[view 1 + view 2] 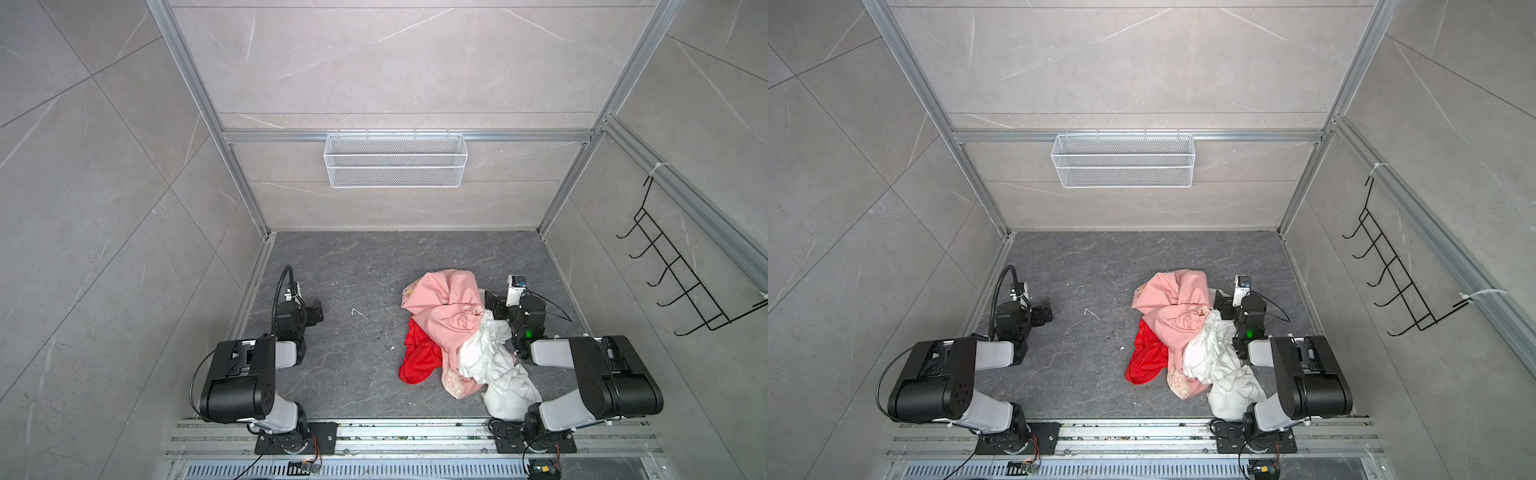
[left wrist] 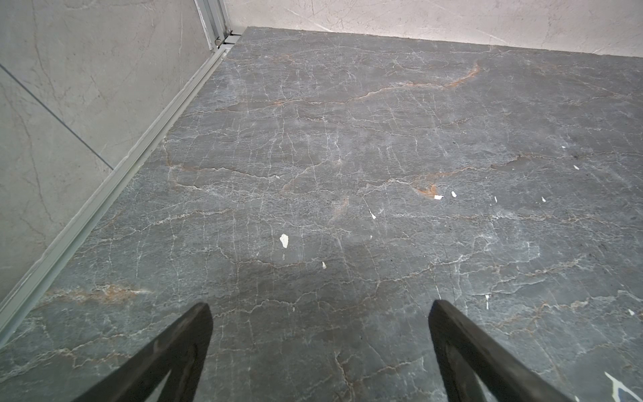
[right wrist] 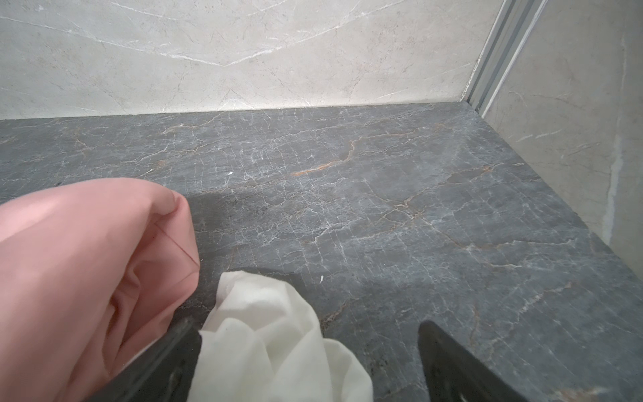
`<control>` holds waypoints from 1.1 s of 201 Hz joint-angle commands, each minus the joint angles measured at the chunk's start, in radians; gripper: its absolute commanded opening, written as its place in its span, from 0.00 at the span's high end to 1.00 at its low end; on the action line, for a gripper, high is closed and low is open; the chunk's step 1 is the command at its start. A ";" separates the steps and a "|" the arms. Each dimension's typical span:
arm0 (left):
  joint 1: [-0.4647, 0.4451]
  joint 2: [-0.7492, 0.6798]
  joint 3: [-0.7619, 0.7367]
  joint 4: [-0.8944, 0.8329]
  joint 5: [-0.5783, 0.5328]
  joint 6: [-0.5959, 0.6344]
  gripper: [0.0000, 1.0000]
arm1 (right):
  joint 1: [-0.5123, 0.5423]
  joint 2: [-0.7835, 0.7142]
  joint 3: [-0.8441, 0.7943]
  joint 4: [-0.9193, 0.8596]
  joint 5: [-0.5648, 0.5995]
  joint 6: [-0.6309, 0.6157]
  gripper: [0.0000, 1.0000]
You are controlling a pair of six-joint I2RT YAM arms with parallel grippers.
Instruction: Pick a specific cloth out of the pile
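Left wrist view shows our left gripper (image 2: 320, 306) with fingers spread wide over the bare dark grey marble-patterned tabletop (image 2: 348, 139), holding nothing. In both top views a strip of open tabletop separates it from the heap of soft fabrics (image 1: 457, 332) to its right.

The bright red thin cloth (image 1: 419, 355) lies on the heap's left edge, the side facing that gripper. Its long axis runs roughly front to back, and its right flank is tucked under the large pale pink cloth (image 1: 449, 307). Further right sits the white ruffled cloth (image 1: 494, 361).

Our right gripper (image 3: 306, 323) is against the heap's far right side, fingers also apart. White fabric lies loose between them, unpinched, with pink beside one finger. Both cloths stand between it and the red, so we judge the left arm has the clear approach.
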 commanded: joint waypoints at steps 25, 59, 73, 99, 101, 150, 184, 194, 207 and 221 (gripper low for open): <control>0.004 -0.007 0.015 0.046 0.013 -0.011 0.00 | -0.004 0.002 -0.006 0.015 -0.020 0.007 0.00; 0.003 -0.007 0.016 0.048 0.015 -0.011 0.00 | -0.004 0.003 -0.002 0.010 -0.018 0.009 0.00; 0.004 -0.007 0.015 0.046 0.014 -0.010 0.00 | -0.003 0.002 0.000 0.007 -0.017 0.007 0.00; 0.003 -0.007 0.016 0.043 0.011 -0.010 0.00 | -0.003 -0.002 -0.003 0.007 -0.019 0.002 0.00; 0.003 -0.007 0.017 0.043 0.010 -0.010 0.00 | -0.003 -0.004 -0.003 0.007 -0.019 0.003 0.00; -0.018 -0.030 0.033 0.003 -0.027 -0.002 0.00 | -0.002 -0.089 0.022 -0.104 -0.009 0.007 0.00; -0.064 -0.111 0.131 -0.231 -0.060 0.040 0.00 | -0.002 -0.228 0.102 -0.342 0.024 0.022 0.00; -0.073 -0.135 0.151 -0.278 -0.068 0.047 0.00 | -0.001 -0.261 0.127 -0.389 0.036 0.027 0.00; -0.083 -0.164 0.177 -0.337 -0.075 0.048 0.00 | -0.001 -0.281 0.151 -0.423 0.048 0.033 0.00; -0.089 -0.198 0.205 -0.404 -0.075 0.030 0.00 | -0.002 -0.286 0.187 -0.476 0.047 0.036 0.00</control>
